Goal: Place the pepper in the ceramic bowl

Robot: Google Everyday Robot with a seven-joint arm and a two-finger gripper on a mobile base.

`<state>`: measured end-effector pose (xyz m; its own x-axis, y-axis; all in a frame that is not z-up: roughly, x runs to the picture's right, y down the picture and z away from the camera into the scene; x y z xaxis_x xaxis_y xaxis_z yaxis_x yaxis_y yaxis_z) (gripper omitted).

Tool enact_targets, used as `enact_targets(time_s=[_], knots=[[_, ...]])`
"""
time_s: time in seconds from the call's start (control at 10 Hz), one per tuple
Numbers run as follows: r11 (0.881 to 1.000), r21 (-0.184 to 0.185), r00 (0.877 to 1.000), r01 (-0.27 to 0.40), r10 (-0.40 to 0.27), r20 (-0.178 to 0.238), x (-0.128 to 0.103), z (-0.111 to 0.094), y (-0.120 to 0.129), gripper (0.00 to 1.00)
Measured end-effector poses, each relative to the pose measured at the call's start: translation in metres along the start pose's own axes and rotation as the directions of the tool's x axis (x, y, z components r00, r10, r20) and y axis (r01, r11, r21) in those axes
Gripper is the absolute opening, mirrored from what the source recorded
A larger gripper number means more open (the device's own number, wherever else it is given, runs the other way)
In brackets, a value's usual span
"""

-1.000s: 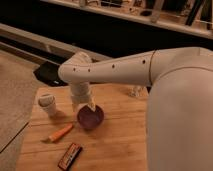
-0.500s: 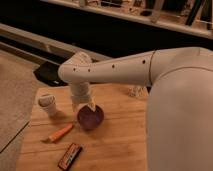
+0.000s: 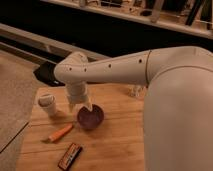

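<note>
The orange pepper (image 3: 61, 133) lies on the wooden table (image 3: 112, 145), front left of the bowl. The dark purple ceramic bowl (image 3: 90, 117) sits near the table's middle, with nothing visible in it. My gripper (image 3: 85, 106) hangs from the white wrist well above the bowl's back-left rim, to the upper right of the pepper and apart from it. Nothing shows in the gripper.
A small white cup (image 3: 48, 104) stands at the left of the table. A dark candy bar with orange edges (image 3: 70, 156) lies near the front edge. A small clear object (image 3: 135, 91) sits at the back. My white arm covers the table's right side.
</note>
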<state>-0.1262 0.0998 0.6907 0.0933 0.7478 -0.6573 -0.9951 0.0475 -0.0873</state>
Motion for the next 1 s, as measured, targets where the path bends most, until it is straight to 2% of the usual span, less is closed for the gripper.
enact_targets(time_s=[0.3, 0.6, 0.7, 0.8, 0.9, 1.0], knots=[[1.000, -0.022, 1.000, -0.005, 0.004, -0.009, 0.016, -0.014, 0.029, 0.65], [0.997, -0.027, 0.997, 0.071, -0.072, -0.024, 0.036, -0.015, 0.062, 0.65], [0.992, -0.030, 0.992, 0.122, -0.123, -0.030, 0.041, -0.014, 0.071, 0.65], [0.981, -0.033, 0.981, 0.191, -0.192, -0.039, 0.046, -0.011, 0.078, 0.65], [0.963, -0.038, 0.962, 0.268, -0.270, -0.048, 0.050, -0.008, 0.083, 0.65], [0.932, -0.044, 0.930, 0.361, -0.363, -0.060, 0.052, -0.003, 0.085, 0.65]])
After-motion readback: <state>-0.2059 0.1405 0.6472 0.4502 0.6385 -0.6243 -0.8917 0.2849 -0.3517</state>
